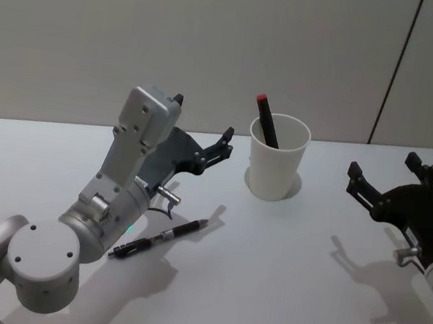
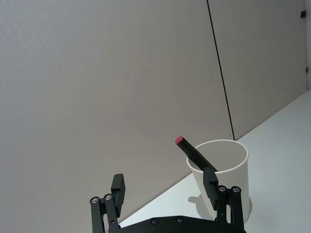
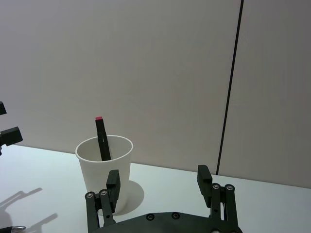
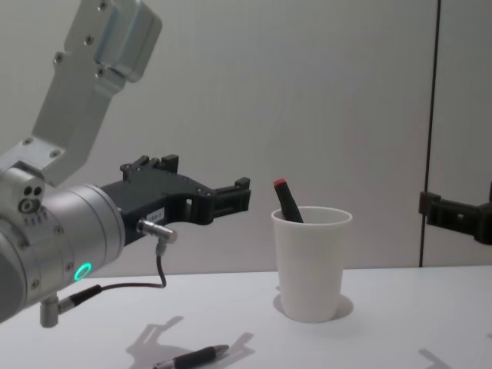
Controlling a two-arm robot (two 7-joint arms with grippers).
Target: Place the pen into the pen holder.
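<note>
Closest to us is our left arm's big grey elbow joint, low on the left of the head view. From there the arm runs up and fwd to the left gripper (image 1: 202, 120) (image 4: 204, 181) (image 2: 164, 182). Its fingers are spread apart w/ nothing between them, and it hangs above the table (image 1: 287, 291), pointing toward the pen holder (image 1: 274, 169) (image 4: 310, 265) (image 2: 228, 170) (image 3: 95, 167) from the cup's left side, roughly at rim height and not touching it.

The pen (image 1: 160, 237) (image 4: 192, 357), black w/ a silvery bit near the middle, lies flat on the table, nearer to us than the left gripper and lower. So it's under and a bit behind the fingers, clear of them. In the head view its tip points diagonally away from us toward the right, and it's well apart from the cup.

The pen holder stands upright near the back edge of the table, approx between our two grippers. A dark red-tipped pen (image 1: 267, 121) (image 4: 286, 198) (image 2: 192, 151) (image 3: 101, 141) leans inside it, w/ the red end poking above the rim.

Our right gripper (image 1: 384, 166) (image 3: 159, 176) (image 4: 453, 214) hovers off to the cup's right, jaws wide and empty too.
</note>
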